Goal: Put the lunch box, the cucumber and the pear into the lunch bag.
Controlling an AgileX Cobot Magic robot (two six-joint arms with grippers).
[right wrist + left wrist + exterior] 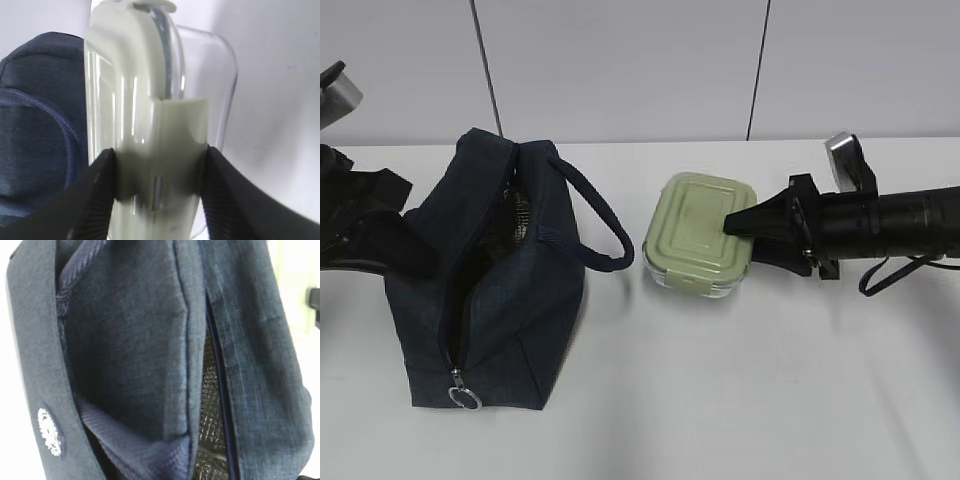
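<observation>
Lunch box [697, 232]: clear container with sage-green lid, held up off the white desk [740, 380] just right of the lunch bag [490, 290]; clamped at its right end by the right tool [740, 225], one finger [95, 200] pressed to each side. Lunch bag: navy, zipper parted, foil lining exposed, loop handle [595, 215] turned toward the box. Left tool: in front of the bag's left side, closed.

A plain test room or lab by the look of it: a bare white table [740, 400], a blank pale panelled wall [620, 60] with dark seams behind, and black robot arms [900, 225] mounted at either side. Nothing homely anywhere.
</observation>
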